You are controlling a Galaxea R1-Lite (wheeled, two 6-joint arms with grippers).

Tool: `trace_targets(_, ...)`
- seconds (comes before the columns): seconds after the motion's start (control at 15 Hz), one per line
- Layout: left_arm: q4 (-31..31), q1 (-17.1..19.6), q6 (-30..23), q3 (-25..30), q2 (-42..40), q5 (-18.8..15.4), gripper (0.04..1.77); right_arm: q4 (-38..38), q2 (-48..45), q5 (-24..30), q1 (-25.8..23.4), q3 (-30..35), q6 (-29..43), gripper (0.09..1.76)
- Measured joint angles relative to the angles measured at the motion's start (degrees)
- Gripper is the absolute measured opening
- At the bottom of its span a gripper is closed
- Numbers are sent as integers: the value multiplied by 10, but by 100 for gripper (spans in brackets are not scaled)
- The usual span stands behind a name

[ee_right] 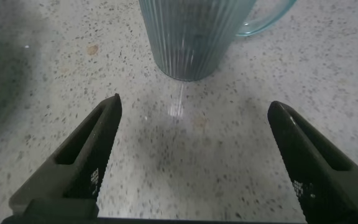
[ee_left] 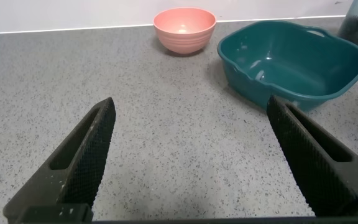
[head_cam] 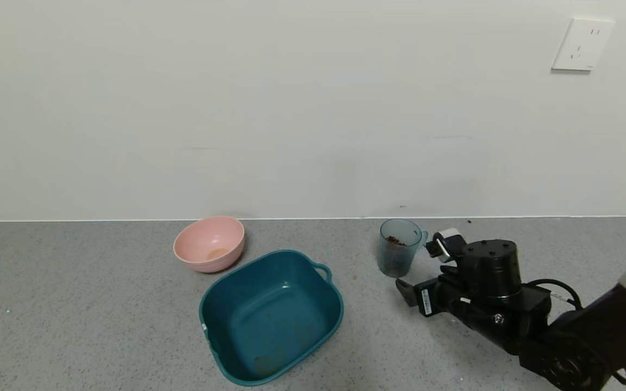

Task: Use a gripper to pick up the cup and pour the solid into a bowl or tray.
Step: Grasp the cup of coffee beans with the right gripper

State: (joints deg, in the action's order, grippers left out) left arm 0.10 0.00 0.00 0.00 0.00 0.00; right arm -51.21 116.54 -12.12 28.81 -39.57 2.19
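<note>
The ribbed blue-grey cup stands upright on the counter near the back wall, with dark brown bean-like solid inside and its handle toward my right gripper. My right gripper is open and empty, just to the right of the cup and close to it. In the right wrist view the cup stands just ahead of the spread fingers. The teal tub sits left of the cup and is empty. My left gripper is open over bare counter, out of the head view; the tub lies ahead of it.
A round pink bowl stands behind the tub's left side, also in the left wrist view. The white wall runs along the counter's back edge close behind the cup. A wall socket is at the upper right.
</note>
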Motion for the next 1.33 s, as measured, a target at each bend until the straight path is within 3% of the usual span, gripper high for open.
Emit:
trace_targets(0.8,0,0,0,0,0,0,175,-6,130,-128,29,-177,35,171)
trace_targets(1.13,0,0,0,0,0,0,175,-12,157,-167,37,-217,35,171)
trace_targets(1.33,0,0,0,0,0,0,175,-60,179,-186,40,-224,35,171)
